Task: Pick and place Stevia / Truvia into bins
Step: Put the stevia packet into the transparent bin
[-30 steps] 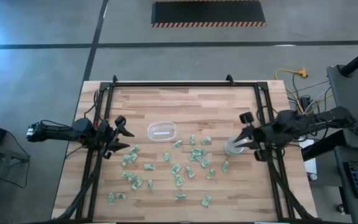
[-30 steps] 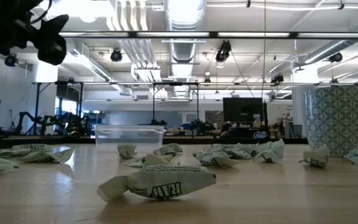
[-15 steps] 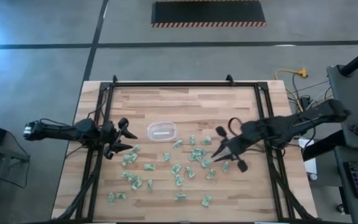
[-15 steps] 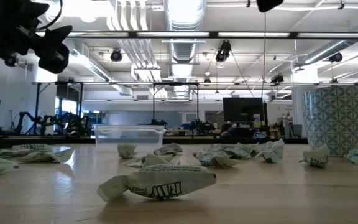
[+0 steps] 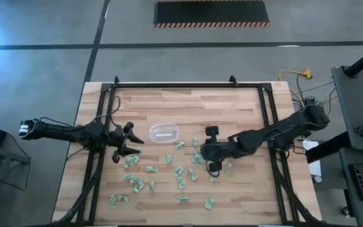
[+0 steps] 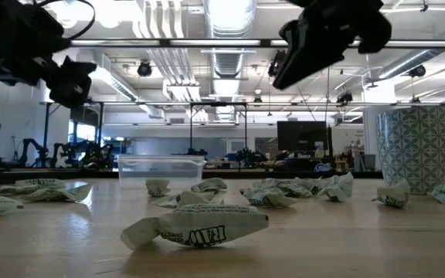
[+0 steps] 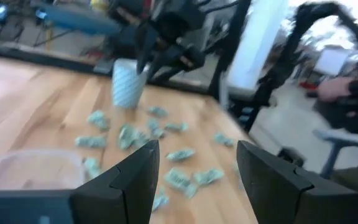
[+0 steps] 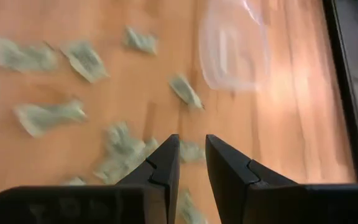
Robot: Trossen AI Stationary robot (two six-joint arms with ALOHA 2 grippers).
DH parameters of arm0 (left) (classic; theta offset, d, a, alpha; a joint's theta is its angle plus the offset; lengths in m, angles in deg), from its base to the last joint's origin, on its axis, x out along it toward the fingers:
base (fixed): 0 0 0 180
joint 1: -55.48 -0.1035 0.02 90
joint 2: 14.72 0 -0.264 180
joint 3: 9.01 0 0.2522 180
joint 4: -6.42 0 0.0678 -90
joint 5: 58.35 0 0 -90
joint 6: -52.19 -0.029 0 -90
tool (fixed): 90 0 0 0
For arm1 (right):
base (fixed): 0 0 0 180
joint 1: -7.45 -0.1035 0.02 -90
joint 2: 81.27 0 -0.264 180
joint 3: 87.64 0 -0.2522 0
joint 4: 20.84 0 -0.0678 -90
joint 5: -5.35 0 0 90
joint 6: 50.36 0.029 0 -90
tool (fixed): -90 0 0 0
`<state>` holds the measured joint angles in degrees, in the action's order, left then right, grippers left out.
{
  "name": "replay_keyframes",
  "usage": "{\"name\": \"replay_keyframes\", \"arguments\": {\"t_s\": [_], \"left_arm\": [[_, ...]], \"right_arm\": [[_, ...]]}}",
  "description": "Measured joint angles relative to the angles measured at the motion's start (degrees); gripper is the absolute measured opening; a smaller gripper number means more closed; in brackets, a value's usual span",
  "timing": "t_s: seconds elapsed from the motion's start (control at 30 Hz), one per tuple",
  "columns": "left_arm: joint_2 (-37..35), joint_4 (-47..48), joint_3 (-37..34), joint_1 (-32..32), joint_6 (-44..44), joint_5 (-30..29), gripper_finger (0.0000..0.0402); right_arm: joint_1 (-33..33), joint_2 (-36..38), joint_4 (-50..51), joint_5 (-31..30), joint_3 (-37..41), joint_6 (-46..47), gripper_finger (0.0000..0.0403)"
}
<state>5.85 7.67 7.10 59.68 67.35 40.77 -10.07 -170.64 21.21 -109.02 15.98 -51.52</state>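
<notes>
Fingers (image 7: 135, 177) on my left gripper (image 5: 126, 144) stand wide apart with nothing between them, out over the left part of the light wooden slatted table (image 5: 188, 104), near the scattered packets closest to that side. Over the middle of the spread, my right gripper (image 5: 210, 151) has its two dark fingers (image 8: 160, 165) drawn narrow, a slim gap between the tips and nothing in it; in the right wrist view they point down at the wood with packets lying all around.

Small crumpled pale green and white paper sweetener packets (image 5: 180, 171) lie loose across the front half of the table, from the left front corner to just past my right gripper. One lies close to the low camera (image 6: 195, 226).

Farther back, between my two grippers, sits the shallow clear plastic rounded-rectangular tub (image 5: 164, 133), upright on the wood. Off to the right in the low view stands the round cup with a green and white pattern (image 6: 416, 148), a few packets beside its base.
</notes>
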Motion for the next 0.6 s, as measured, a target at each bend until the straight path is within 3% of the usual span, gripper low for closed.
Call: {"name": "replay_keyframes", "arguments": {"t_s": [0.13, 0.37, 0.6], "left_arm": [[2.63, 5.24, 2.63, -0.02, 0.50, -3.30, 0.0193], [10.85, 15.02, 11.02, 1.93, 1.14, -3.43, 0.0176], [22.38, 39.51, 25.18, 6.09, 5.32, -7.05, 0.0173]], "right_arm": [[0.02, -3.24, 1.82, 0.36, -3.00, 1.02, 0.0068], [-0.15, -4.15, 1.54, 0.89, -2.81, 1.43, 0.0068], [-1.42, -0.25, -0.84, 2.34, 2.88, 4.53, 0.0068]]}}
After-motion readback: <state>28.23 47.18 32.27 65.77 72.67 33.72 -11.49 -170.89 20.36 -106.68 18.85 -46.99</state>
